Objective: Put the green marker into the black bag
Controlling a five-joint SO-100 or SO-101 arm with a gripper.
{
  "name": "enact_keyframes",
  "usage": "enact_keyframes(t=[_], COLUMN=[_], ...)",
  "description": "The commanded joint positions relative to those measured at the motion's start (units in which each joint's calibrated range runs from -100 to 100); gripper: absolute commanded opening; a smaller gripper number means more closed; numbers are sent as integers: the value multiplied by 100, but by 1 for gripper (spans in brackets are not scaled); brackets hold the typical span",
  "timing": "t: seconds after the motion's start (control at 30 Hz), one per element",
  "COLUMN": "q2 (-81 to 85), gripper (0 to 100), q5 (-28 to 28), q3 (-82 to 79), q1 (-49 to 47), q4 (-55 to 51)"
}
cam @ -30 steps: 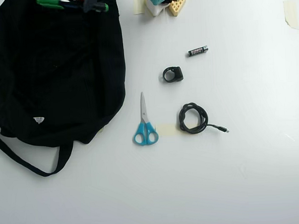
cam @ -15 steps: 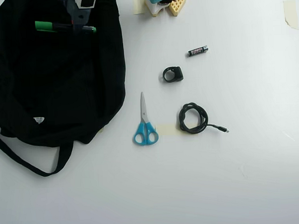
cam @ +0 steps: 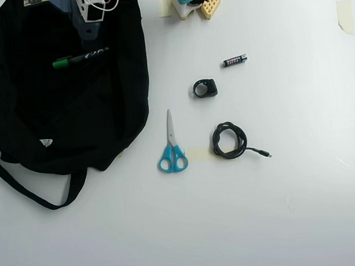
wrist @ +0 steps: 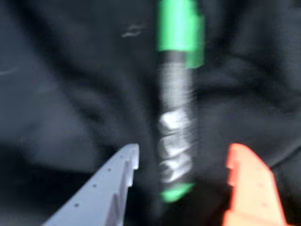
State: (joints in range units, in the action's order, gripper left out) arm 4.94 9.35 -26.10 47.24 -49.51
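Note:
The green marker [cam: 80, 57] lies slightly tilted on the upper part of the black bag [cam: 59, 120], green cap to the left in the overhead view. My gripper [cam: 92, 25] hangs just above it near the top edge of that view. In the blurred wrist view the green marker [wrist: 176, 113] rests on the black bag [wrist: 61, 94], cap away from me. My gripper [wrist: 183, 155] is open there: the grey finger [wrist: 117, 183] and the orange finger [wrist: 249, 183] stand on either side of the barrel without touching it.
In the overhead view, right of the bag on the white table lie blue-handled scissors [cam: 171, 148], a small black ring-shaped part [cam: 205, 88], a black battery [cam: 235, 60] and a coiled black cable [cam: 229, 140]. The arm's base [cam: 192, 3] is at the top. The bag's strap [cam: 33, 195] trails at lower left.
The marker came down from the top edge onto the bag, left the gripper and now lies free, tilted. The gripper opened and moved down toward the bag.

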Motion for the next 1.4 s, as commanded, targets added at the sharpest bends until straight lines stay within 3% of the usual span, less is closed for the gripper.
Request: enact_keyframes(t=[0.0, 0.03, 0.17, 0.23, 0.37, 0.7, 0.93, 1.37], q2=[684, 1315, 3108, 3730, 4585, 5581, 6925, 8651], gripper=[10, 2, 2, 2, 2, 2, 2, 2], q5=[155, 161, 171, 591, 439, 412, -374, -406], q3=[984, 966, 768, 436, -535, -1631, -3041, -4892], q1=[-843, -1149, -2840, -3258, -4231, -5136, -5375, -5869], q4=[-1044, -1139, -1785, -1914, -2267, -2267, -2216, -2267])
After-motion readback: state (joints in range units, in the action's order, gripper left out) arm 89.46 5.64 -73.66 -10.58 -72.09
